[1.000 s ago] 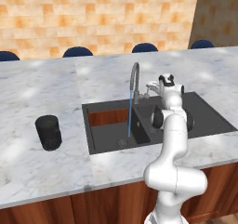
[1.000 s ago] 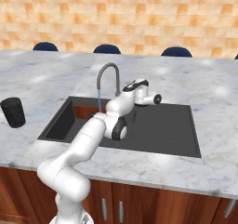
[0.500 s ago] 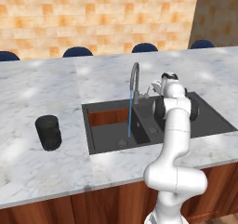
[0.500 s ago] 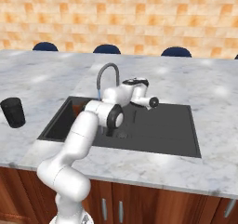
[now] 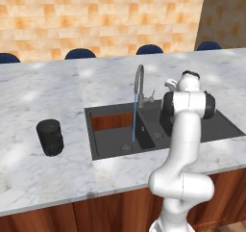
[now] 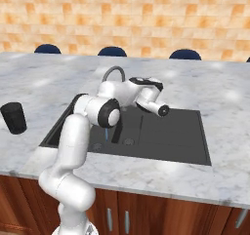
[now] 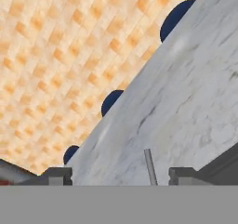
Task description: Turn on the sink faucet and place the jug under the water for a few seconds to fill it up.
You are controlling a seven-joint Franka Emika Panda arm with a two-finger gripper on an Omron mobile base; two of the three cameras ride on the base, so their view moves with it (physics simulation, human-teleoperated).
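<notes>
No readable text, labels or numbers on anything; the render is low-res, so fine print might be lost.

Faucet (image 5: 139, 84) running, water (image 5: 135, 115) streaming; black jug (image 5: 50, 137) upright on counter.

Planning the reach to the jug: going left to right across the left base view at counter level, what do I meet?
Jug → sink left wall → water under the faucet → arm.
</notes>
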